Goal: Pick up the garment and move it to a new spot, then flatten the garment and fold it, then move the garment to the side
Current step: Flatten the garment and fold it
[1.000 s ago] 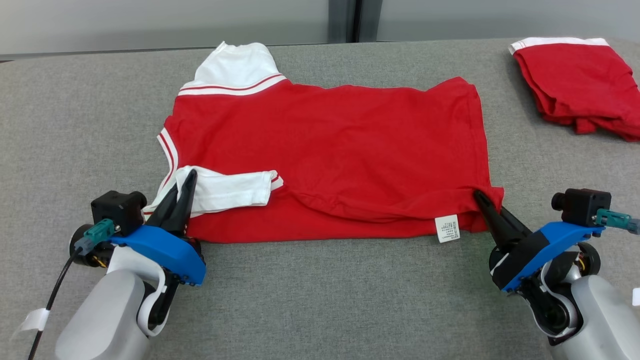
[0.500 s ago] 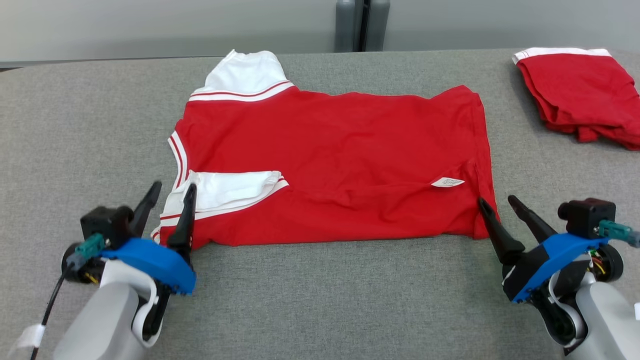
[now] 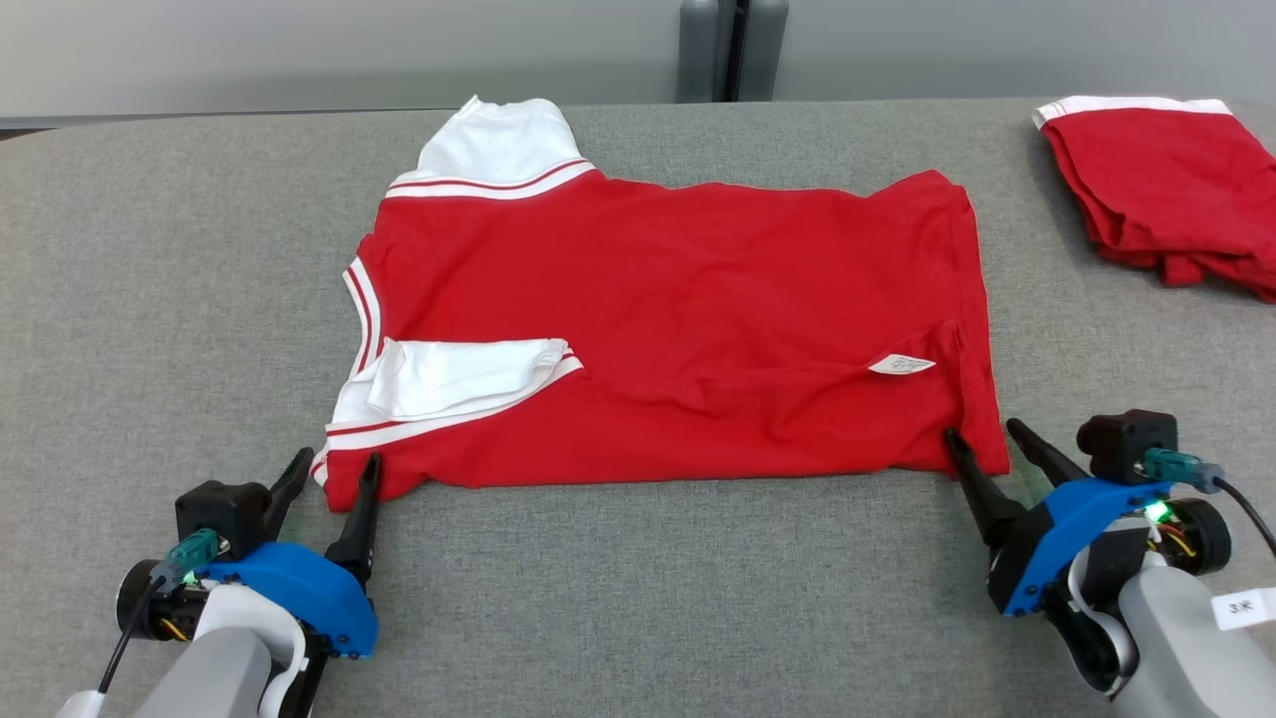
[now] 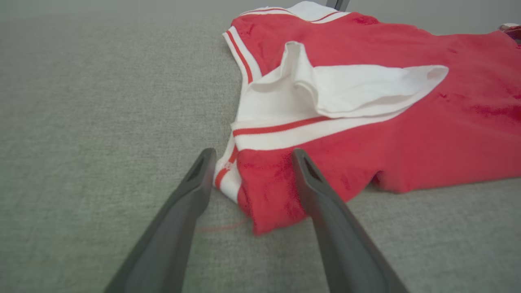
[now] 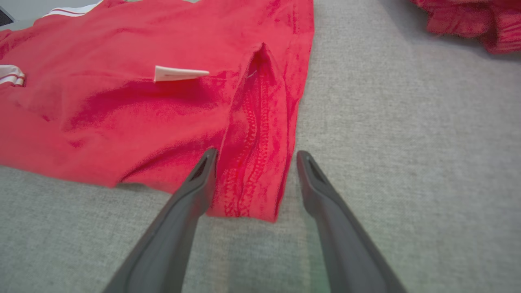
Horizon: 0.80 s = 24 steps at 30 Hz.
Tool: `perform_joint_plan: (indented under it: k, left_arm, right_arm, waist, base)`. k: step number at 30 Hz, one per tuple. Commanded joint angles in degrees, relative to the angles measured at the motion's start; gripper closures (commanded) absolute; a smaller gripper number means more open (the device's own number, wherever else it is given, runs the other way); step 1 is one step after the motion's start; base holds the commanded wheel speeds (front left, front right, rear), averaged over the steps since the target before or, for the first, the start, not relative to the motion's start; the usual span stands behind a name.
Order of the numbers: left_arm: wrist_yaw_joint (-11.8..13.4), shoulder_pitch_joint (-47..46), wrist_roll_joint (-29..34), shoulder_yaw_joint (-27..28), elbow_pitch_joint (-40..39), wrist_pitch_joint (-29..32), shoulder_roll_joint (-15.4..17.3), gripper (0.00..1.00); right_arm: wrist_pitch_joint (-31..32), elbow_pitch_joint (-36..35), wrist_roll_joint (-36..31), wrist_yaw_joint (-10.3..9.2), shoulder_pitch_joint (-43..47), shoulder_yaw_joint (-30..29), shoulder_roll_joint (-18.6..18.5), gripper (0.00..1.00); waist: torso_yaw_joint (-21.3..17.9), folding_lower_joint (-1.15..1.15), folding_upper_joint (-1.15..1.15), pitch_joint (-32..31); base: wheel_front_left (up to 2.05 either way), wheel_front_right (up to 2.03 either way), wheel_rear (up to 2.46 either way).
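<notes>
The red garment [image 3: 678, 319] with white striped sleeves lies flat on the grey table, one white sleeve [image 3: 459, 377] folded onto its near left part and a white label [image 3: 901, 365] on its near right. My left gripper [image 3: 334, 467] is open, its fingers straddling the garment's near left corner [image 4: 260, 199] without gripping it. At the near right corner [image 5: 248, 191] my right gripper [image 3: 982, 434] is open too, a finger on each side of the hem.
A second folded red garment [image 3: 1166, 189] with a white band lies at the table's far right. A dark post [image 3: 733, 48] stands behind the table's far edge. Bare grey table surface [image 3: 658, 598] stretches between my two arms.
A second ago both grippers were shut on the garment's near corners; they let go, and have since moved down toward the table. The near edge now lies flat. The camera shifted a little.
</notes>
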Motion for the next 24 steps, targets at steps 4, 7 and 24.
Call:
perform_joint_plan:
  k: [4,7,24]
  left_arm:
    - [-0.08,-1.79,-0.46,-0.86,3.21,0.57,-0.45,0.0]
    - [-0.23,-2.48,-0.81,-1.43,4.52,0.46,-0.99,0.0]
    - [-0.4,1.42,-5.44,0.38,3.68,-0.44,-2.26,1.0]
  right_arm:
    - [-0.3,4.84,-1.07,0.03,-3.14,0.37,2.01,0.0]
    - [-0.58,7.52,-0.99,0.03,-4.25,0.8,3.2,0.0]
    - [-9.12,12.32,4.51,0.03,-2.7,3.91,3.56,1.0]
  waist:
    - [-0.2,0.0,0.0,0.29]
    - [-0.16,0.0,0.0,0.51]
    - [0.15,0.0,0.0,-4.07]
  base:
    - [0.0,0.0,0.0]
    - [0.0,0.0,0.0]
    - [0.0,0.0,0.0]
